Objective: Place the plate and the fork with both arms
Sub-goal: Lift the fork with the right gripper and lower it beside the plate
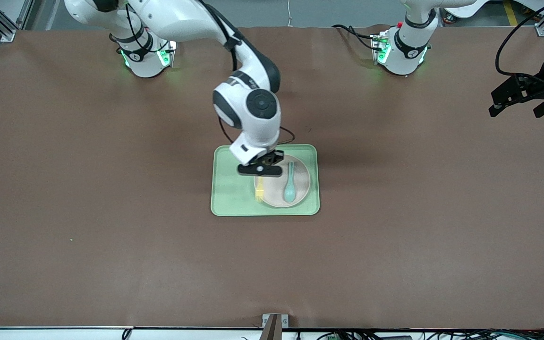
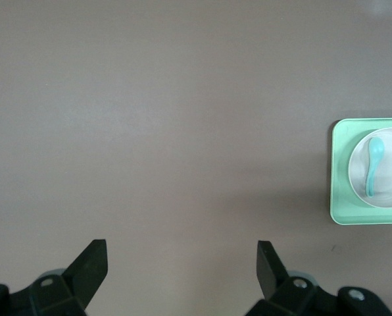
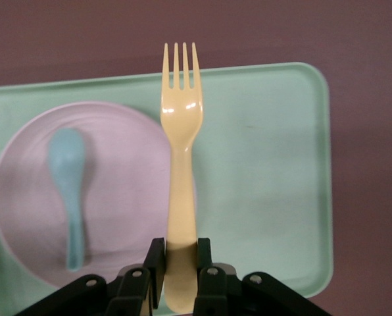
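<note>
while clamped in the right pincer [image 3: 180,263], the fork [image 3: 181,151] overhangs the plate [image 3: 31,197].

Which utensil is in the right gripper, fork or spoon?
The pale-yellow fork, clamped by its handle in the right gripper. The teal spoon lies loose on the plate.

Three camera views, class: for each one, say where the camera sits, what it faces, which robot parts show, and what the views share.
Front view: high across the table, facing both bases; right gripper holds the fork over the tray; left gripper waits, open.
Left wrist view: looks down past its fingers at mostly bare table, the tray at the right edge.
Right wrist view: looks past its gripper along the fork.
Shared: all show the tray, plate and spoon.
</note>
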Robot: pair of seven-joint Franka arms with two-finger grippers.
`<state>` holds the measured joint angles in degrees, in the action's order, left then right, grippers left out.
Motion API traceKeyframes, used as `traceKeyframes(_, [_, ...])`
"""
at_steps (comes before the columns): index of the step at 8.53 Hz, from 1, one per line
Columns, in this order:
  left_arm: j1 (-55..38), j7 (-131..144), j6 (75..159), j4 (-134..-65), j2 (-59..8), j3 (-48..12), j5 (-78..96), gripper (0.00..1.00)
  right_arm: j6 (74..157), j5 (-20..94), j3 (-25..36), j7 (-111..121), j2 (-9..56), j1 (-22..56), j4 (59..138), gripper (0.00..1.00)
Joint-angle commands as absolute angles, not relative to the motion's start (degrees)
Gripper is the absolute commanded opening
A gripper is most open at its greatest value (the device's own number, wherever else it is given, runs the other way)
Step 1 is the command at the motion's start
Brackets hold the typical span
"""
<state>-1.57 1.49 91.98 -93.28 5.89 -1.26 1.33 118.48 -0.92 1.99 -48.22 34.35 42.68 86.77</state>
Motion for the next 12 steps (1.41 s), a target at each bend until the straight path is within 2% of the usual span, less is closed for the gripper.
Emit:
traceKeyframes(1, [-1.49,0.7,91.23,-92.28,5.45,-1.32,1.32,1.0,125.47,1.75,0.97,-48.6,30.24,37.11,98.14,0.0])
traceKeyframes(6, [-1.67,1.93,90.7,-92.63,5.89,-1.76,1.23,1.0,138.76,4.04,0.88,-48.26,30.76,37.43,106.6,0.0])
traceKeyframes(8, [-1.67,2.02,90.62,-92.64,6.06,-1.85,1.23,1.0,139.04,3.96,0.79,-47.64,31.11,37.97,106.96,0.0])
traceKeyframes(10, [-1.76,2.2,90.62,-92.64,6.06,-1.85,1.23,1.0,143.23,3.69,0.79,-45.37,32.16,38.32,109.05,0.0])
traceKeyframes(11, [-1.76,2.37,90.62,-92.64,6.06,-1.85,1.23,0.99,145.0,3.69,0.79,-45.26,33.13,38.67,109.94,0.02])
traceKeyframes(12, [-1.76,2.37,90.62,-92.64,6.06,-1.93,1.23,1.0,144.93,3.69,0.79,-45.18,33.31,38.76,110.04,0.23])
